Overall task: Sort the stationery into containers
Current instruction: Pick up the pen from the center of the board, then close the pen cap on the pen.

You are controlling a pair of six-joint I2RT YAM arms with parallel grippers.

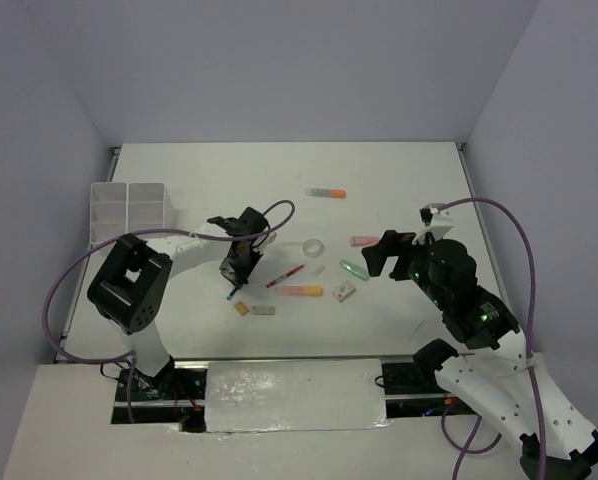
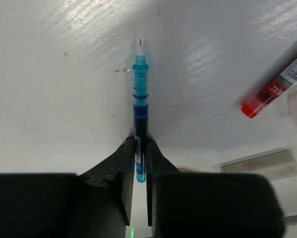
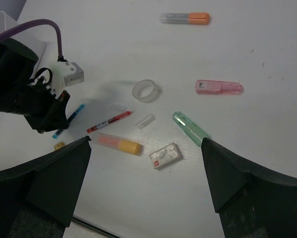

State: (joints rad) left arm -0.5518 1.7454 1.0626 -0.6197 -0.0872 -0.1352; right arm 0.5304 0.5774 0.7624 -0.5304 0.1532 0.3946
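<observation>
Jaws of your left gripper point(image 2: 140, 146) pinch a slim translucent blue pen point(image 2: 140, 94) near a barcode-labelled red pen point(image 2: 272, 89) on the white table point(image 2: 64, 74); your right gripper point(image 3: 146, 143) gapes wide.

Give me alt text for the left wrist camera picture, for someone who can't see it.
The left gripper is shut on a blue pen between its black fingers, the tip pointing away over the white table. To the right lie the end of a red pen and a pale eraser.

Blue pen point(image 2: 140, 114) gripped by left hand point(image 2: 140, 145); red pen point(image 1: 284, 276), tape ring point(image 1: 313, 246) nearby; white divided box point(image 1: 128, 205) far-left.
</observation>
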